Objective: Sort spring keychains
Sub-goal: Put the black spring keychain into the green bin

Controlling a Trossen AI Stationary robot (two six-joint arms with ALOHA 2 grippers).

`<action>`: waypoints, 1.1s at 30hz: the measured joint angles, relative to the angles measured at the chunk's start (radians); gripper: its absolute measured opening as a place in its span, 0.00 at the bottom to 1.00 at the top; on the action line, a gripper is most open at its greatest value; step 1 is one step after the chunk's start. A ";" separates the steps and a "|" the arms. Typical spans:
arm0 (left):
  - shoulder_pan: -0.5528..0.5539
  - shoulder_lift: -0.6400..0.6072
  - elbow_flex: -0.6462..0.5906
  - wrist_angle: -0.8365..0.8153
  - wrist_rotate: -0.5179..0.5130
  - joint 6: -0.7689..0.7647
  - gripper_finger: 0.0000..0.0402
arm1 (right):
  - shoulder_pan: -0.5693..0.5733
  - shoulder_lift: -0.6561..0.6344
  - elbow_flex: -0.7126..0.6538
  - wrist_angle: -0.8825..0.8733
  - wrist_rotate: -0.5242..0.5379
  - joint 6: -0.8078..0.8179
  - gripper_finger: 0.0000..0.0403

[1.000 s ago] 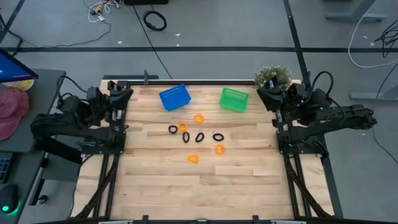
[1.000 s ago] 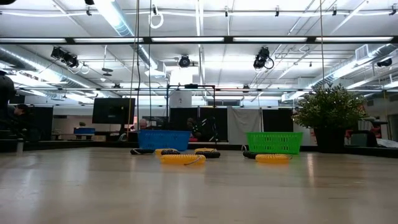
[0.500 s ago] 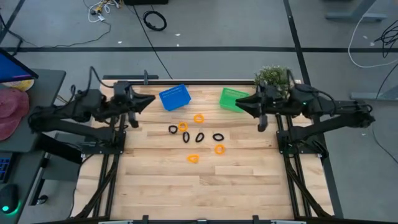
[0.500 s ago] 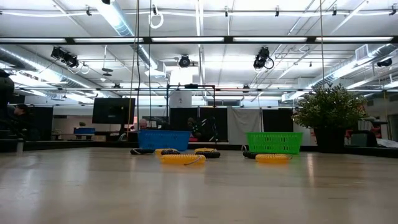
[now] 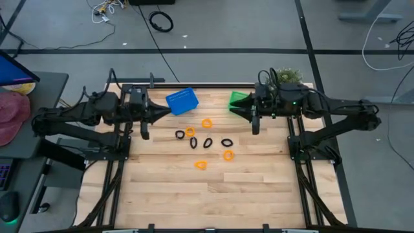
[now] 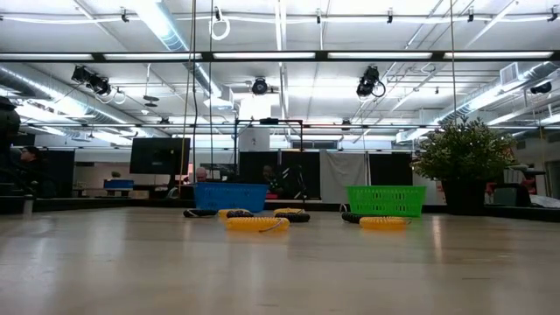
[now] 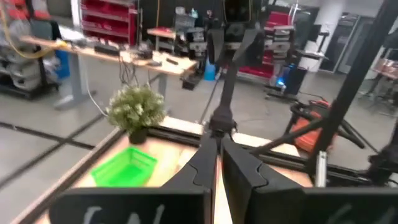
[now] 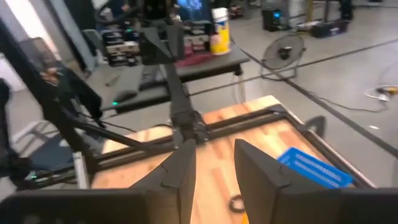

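The spring keychains (image 5: 204, 140), orange and black, lay scattered at the centre of the wooden worktop (image 5: 168, 188), below the blue basket (image 5: 182, 101) and green basket (image 5: 239, 100). The left tool (image 5: 167, 110), fingers together, hung empty at centre-left beside the blue basket. The right tool (image 5: 234, 110), fingers apart, hung empty over the green basket.

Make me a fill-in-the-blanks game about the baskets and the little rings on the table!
1. The blue basket sits nearer the ___ pincer.
2. The plant stands beside the ___ basket.
3. The spring keychains all lie on the ___, none in a basket.
4. The right pincer has its fingers ___.

Missing words: left; green; table; open
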 joint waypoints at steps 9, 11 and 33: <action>0.036 0.001 0.000 -0.127 -0.023 -0.002 0.10 | -0.038 0.190 0.152 -0.110 -0.086 0.059 0.27; 0.040 0.001 0.000 -0.130 -0.024 -0.001 0.10 | -0.038 0.228 0.190 -0.171 -0.086 0.060 0.27; 0.041 0.000 -0.001 -0.223 -0.048 -0.028 0.10 | -0.076 0.334 0.178 -0.486 -0.149 0.127 0.51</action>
